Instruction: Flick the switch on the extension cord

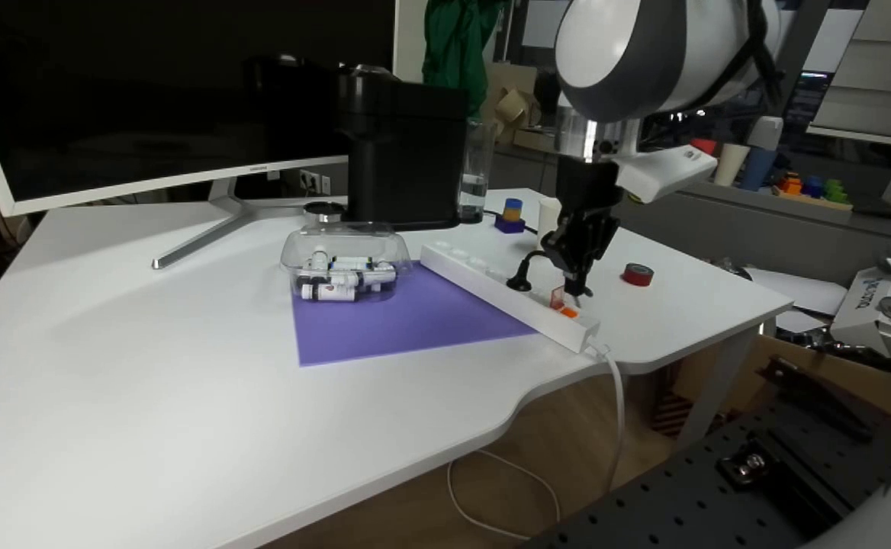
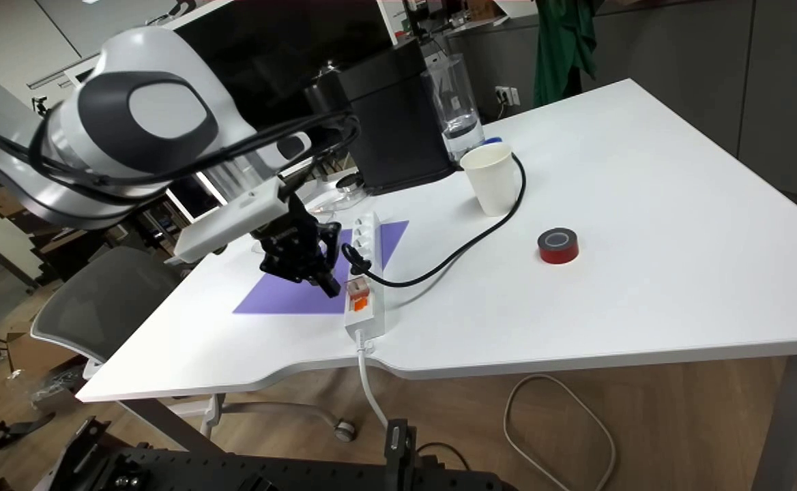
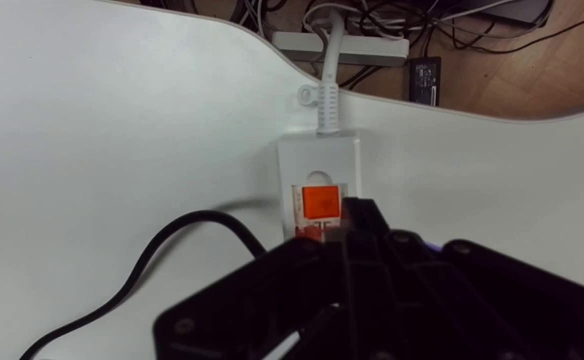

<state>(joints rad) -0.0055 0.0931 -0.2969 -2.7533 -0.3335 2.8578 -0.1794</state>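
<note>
The extension cord, a white power strip (image 1: 491, 293), lies on the table and also shows in an exterior view (image 2: 376, 315) and the wrist view (image 3: 317, 155). Its red-orange switch (image 3: 321, 202) sits near the cable end and shows in both exterior views (image 1: 568, 312) (image 2: 360, 303). A clear flap (image 2: 357, 288) stands raised beside the switch. My gripper (image 3: 366, 202) is shut and empty, pointing down. Its tips are beside the switch in the wrist view and close to the strip in both exterior views (image 1: 580, 290) (image 2: 332, 290). Contact cannot be told.
A black plug (image 1: 520, 280) with a black cable (image 2: 453, 258) sits in the strip close to the gripper. A paper cup (image 2: 490, 179), red tape roll (image 2: 558, 247), purple sheet (image 1: 400, 320) and clear box of small bottles (image 1: 346, 267) are around. The table edge is near the switch end.
</note>
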